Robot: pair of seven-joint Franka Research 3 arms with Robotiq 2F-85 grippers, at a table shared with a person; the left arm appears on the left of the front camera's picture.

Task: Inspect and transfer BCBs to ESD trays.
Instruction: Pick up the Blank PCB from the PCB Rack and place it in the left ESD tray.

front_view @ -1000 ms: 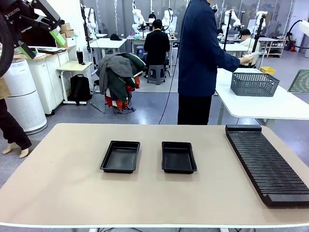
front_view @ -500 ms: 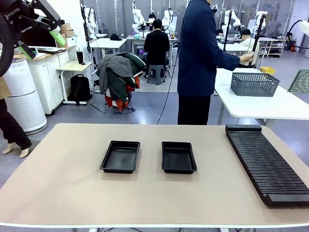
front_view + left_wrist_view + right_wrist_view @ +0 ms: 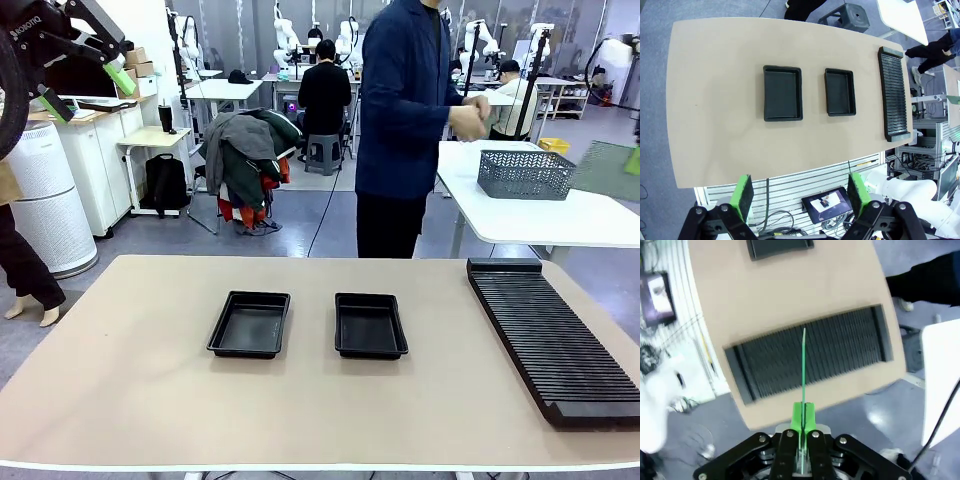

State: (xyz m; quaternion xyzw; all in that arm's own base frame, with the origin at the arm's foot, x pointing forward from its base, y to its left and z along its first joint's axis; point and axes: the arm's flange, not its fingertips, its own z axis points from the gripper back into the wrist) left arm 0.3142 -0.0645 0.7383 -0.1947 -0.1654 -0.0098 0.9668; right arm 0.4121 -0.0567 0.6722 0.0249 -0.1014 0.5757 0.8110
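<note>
Currently, the right gripper (image 3: pixel 803 416) is clamped shut on one BCB (image 3: pixel 803 360). It holds the board edge-on above the slotted rack (image 3: pixel 850 350), probably so its faces can be inspected. The left gripper (image 3: pixel 801 196) hangs wide open and empty, high over the table (image 3: pixel 715 125), likely to stay clear. Both ESD trays (image 3: pixel 250 325) sit empty side by side mid-table, ready to take boards.

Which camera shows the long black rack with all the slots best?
The left wrist view: it looks down on the whole slotted rack, sharp. The front view shows it slanted, a corner cut off. The right wrist view shows it blurry, with a thin green BCB edge-on across it.
</note>
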